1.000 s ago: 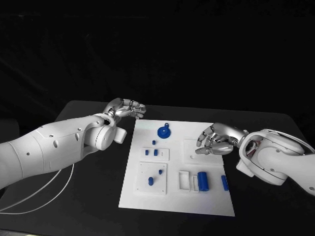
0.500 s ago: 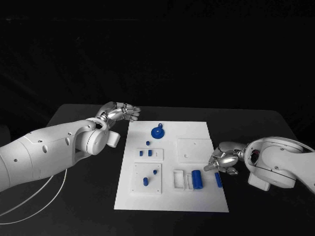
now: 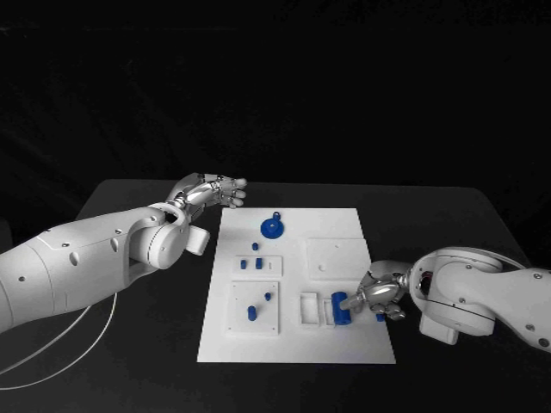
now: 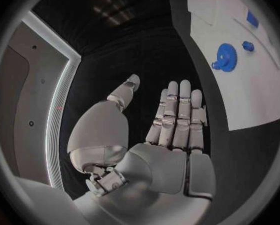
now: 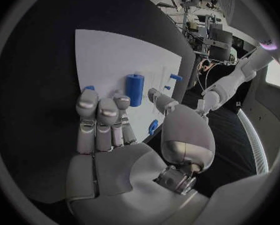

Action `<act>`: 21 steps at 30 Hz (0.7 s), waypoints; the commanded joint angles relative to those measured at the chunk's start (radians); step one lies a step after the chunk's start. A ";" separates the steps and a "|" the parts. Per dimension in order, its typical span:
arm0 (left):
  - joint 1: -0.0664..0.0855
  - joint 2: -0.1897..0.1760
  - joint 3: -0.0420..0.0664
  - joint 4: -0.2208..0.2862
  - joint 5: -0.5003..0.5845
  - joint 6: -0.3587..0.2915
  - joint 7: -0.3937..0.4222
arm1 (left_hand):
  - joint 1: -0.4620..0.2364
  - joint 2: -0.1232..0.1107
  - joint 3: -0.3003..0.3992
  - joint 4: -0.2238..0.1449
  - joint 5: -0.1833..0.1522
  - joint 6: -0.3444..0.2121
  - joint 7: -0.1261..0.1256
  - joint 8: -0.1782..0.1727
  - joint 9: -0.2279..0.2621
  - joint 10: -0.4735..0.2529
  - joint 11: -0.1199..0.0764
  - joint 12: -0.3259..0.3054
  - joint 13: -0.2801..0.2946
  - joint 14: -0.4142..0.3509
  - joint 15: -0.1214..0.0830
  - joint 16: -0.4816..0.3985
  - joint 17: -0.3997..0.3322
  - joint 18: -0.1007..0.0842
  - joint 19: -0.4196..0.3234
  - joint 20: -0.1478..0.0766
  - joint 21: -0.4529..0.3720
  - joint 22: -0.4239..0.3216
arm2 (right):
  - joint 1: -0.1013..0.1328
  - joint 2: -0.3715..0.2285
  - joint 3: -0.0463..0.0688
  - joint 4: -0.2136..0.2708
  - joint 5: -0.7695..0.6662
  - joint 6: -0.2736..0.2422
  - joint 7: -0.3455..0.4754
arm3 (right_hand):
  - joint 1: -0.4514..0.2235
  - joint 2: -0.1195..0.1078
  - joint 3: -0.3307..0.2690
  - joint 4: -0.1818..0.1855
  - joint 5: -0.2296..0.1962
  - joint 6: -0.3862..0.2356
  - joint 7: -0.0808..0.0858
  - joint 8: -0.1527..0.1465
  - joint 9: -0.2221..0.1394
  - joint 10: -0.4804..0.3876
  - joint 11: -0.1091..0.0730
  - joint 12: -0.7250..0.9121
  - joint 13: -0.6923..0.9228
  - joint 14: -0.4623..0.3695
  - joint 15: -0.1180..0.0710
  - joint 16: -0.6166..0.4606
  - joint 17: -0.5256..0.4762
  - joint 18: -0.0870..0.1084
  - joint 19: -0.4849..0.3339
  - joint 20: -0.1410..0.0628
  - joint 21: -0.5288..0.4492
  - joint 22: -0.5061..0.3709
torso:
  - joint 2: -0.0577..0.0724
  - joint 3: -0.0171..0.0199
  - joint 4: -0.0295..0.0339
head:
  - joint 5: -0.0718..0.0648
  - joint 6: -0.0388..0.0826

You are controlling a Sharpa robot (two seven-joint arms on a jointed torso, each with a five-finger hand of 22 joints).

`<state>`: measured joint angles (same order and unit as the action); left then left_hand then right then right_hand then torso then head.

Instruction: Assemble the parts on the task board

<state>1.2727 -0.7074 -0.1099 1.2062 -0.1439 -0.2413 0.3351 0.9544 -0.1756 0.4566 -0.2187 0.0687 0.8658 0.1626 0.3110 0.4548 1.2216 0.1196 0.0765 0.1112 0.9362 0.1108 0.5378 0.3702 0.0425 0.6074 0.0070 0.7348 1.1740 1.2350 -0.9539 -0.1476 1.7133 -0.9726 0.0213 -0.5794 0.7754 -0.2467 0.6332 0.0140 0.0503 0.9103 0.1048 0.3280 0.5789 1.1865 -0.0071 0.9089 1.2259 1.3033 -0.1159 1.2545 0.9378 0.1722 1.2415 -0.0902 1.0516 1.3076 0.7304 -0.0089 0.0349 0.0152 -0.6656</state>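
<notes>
The white task board (image 3: pixel 337 348) lies mid-table. At its near right, my right hand (image 3: pixel 384 294) hovers low, fingers slightly curled, with nothing plainly in its grasp. Just beside its fingertips lies a blue cylinder (image 3: pixel 340 306) (image 5: pixel 135 89). A blue bar (image 3: pixel 381 317) is partly covered by the hand; a blue piece (image 5: pixel 152 127) shows between thumb and fingers. My left hand (image 3: pixel 213 190) (image 4: pixel 159 135) floats open beyond the board's far left corner, fingers straight. On the board's far side lies a round blue gear-like part (image 3: pixel 272 227) (image 4: pixel 225 56).
Small blue pegs (image 3: pixel 255 262) stand in a plate on the board's left side, and two more blue pieces (image 3: pixel 258 304) sit in the plate nearer me. A white square plate (image 3: pixel 335 255) is at the right middle. Black table (image 3: pixel 461 224) surrounds the board.
My right hand has travelled from the square plate toward me, to the blue cylinder and bar at the board's near right. The left hand has stayed near the far left corner.
</notes>
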 commanded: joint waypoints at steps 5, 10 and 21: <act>0.000 0.003 0.001 0.006 -0.003 0.020 0.018 | -0.022 -0.003 -0.004 0.014 0.006 -0.041 0.000 -0.020 -0.008 -0.009 0.000 -0.005 -0.003 -0.001 0.000 -0.009 0.009 0.017 -0.011 0.004 -0.008 0.005 | -0.002 0.035 -0.010 -0.005 -0.057 -0.028 -0.016 | -0.024 0.003 -0.009 0.017 -0.001 -0.012 0.004 -0.014 0.000 -0.005 0.002 0.018 0.017 -0.006 0.001 0.009 0.009 0.090 -0.004 -0.013 0.015 0.023 | 0.001 -0.0002 0.0031 | -0.001 -0.003; 0.001 0.005 0.001 0.009 -0.003 0.022 0.017 | -0.024 -0.003 -0.004 0.016 0.005 -0.039 0.002 -0.018 -0.007 -0.009 0.000 -0.004 -0.004 -0.001 0.000 -0.010 0.010 0.017 -0.012 0.004 -0.009 0.005 | -0.004 0.052 -0.016 -0.017 -0.070 -0.045 -0.018 | -0.025 0.004 -0.012 0.018 -0.001 -0.012 0.004 -0.015 0.000 -0.005 0.002 0.021 0.021 -0.006 0.002 0.009 0.011 0.090 -0.005 -0.014 0.017 0.023 | 0.001 -0.0014 0.0031 | 0.001 -0.004; 0.001 0.004 0.001 0.011 -0.002 0.023 0.012 | -0.024 0.003 -0.003 0.017 0.003 -0.031 0.008 -0.012 -0.005 -0.009 0.000 -0.004 -0.005 -0.001 0.000 -0.014 0.015 0.017 -0.012 0.003 -0.009 0.008 | -0.011 0.074 -0.029 -0.030 -0.073 -0.053 -0.022 | 0.020 0.055 -0.011 -0.028 -0.001 0.002 0.002 -0.015 0.003 -0.006 0.000 0.036 0.040 -0.006 0.000 0.012 0.020 0.090 -0.012 -0.020 0.033 0.023 | 0.001 -0.0014 0.0029 | 0.005 -0.010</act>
<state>1.2727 -0.7047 -0.1099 1.2141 -0.1455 -0.2337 0.3373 0.9380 -0.1751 0.4536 -0.2074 0.0687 0.8340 0.1641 0.2934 0.4489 1.2216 0.1196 0.0765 0.1077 0.9362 0.1107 0.5266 0.3840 0.0527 0.6039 0.0106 0.7297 1.1808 1.2319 -0.8821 -0.1696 1.6886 -1.0264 -0.0267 -0.5909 0.7970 -0.2009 0.6212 -0.0103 0.0504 0.9071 0.1045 0.3178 0.5849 1.1871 -0.0073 0.9400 1.2652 1.3035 -0.1153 1.2607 0.9561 0.1606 1.2342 -0.1047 1.0808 1.3075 0.7313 -0.0103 0.0381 0.0202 -0.6742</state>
